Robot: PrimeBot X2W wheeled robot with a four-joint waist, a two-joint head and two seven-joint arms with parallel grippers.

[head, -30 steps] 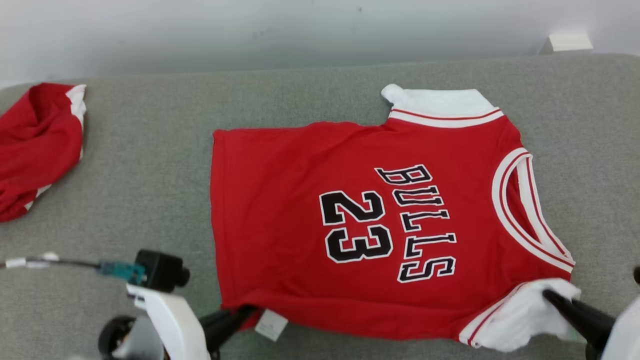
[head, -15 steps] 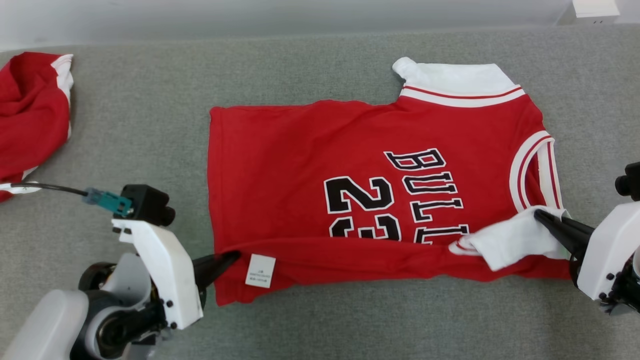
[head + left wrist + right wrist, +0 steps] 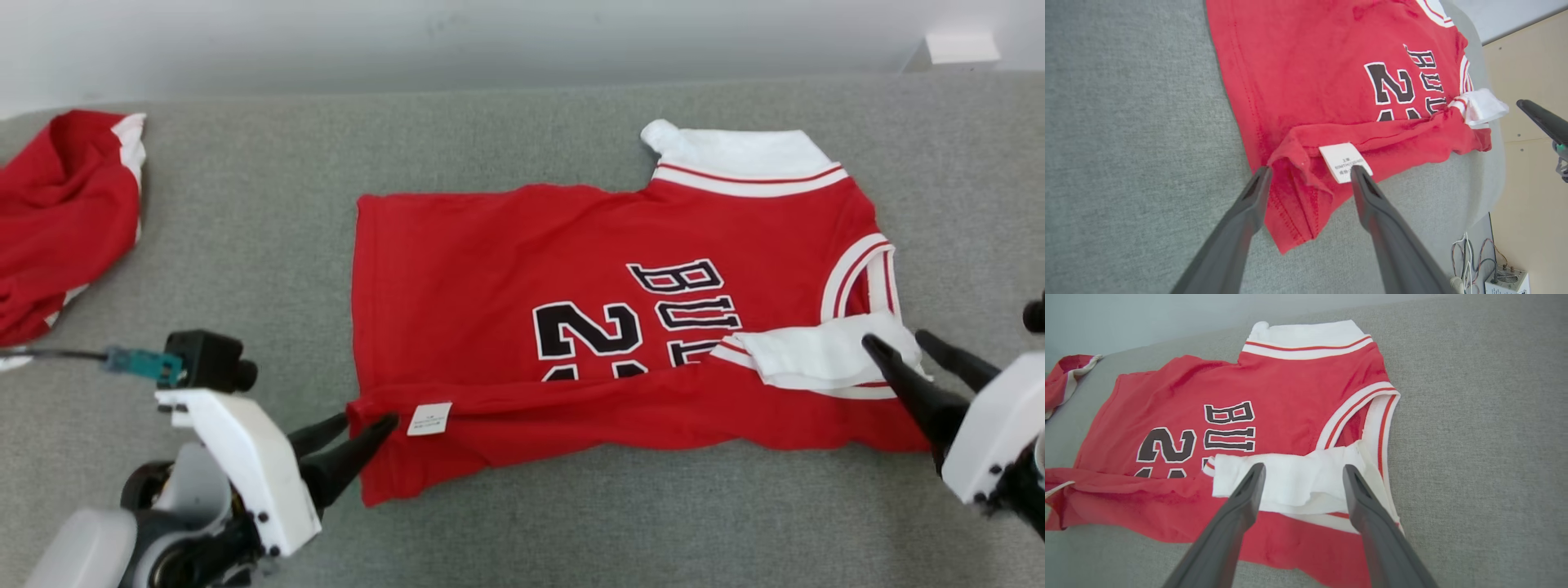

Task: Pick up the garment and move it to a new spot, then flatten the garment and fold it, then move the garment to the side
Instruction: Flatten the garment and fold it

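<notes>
Left claw [image 3: 369, 420] splayed astride rumpled red jersey [image 3: 490, 269] hem

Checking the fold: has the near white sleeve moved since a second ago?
Yes. The sleeve has gone up the head view, over the jersey, now covering lettering it lay clear of before.

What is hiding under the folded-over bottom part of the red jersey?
The folded flap of the jersey lies on its printed front. Above it peek the top of the number and a few letters. The rest of the print is covered, so I cannot see it.
</notes>
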